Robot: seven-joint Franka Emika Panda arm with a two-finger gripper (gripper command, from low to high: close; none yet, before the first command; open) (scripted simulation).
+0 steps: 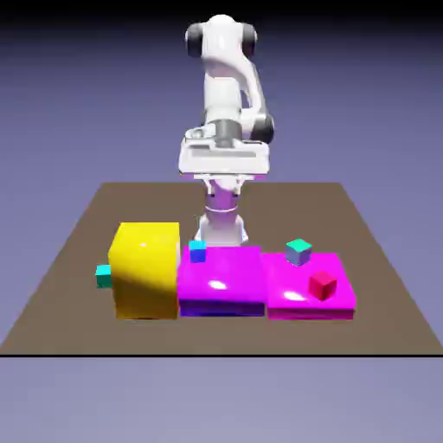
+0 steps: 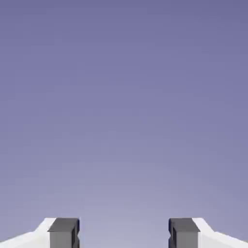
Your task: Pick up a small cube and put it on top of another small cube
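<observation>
The tiny cyan-teal small cube (image 1: 104,276) rests on the table against the big yellow block's (image 1: 145,268) left side in the exterior view. A small blue cube (image 1: 197,251) sits on the back edge of a magenta slab (image 1: 221,285). My gripper (image 1: 223,166) is held high above the table, well behind and above all the blocks. In the hand view my gripper (image 2: 123,233) is open, its grey fingertips (image 2: 63,231) wide apart with nothing between them. That view shows only the plain backdrop; no cube appears in it.
A second magenta slab (image 1: 310,294) lies at the exterior view's right, carrying a cube with a teal top and grey-lavender sides (image 1: 298,251) and a red cube (image 1: 322,285). The brown table (image 1: 381,285) ends just in front of the blocks.
</observation>
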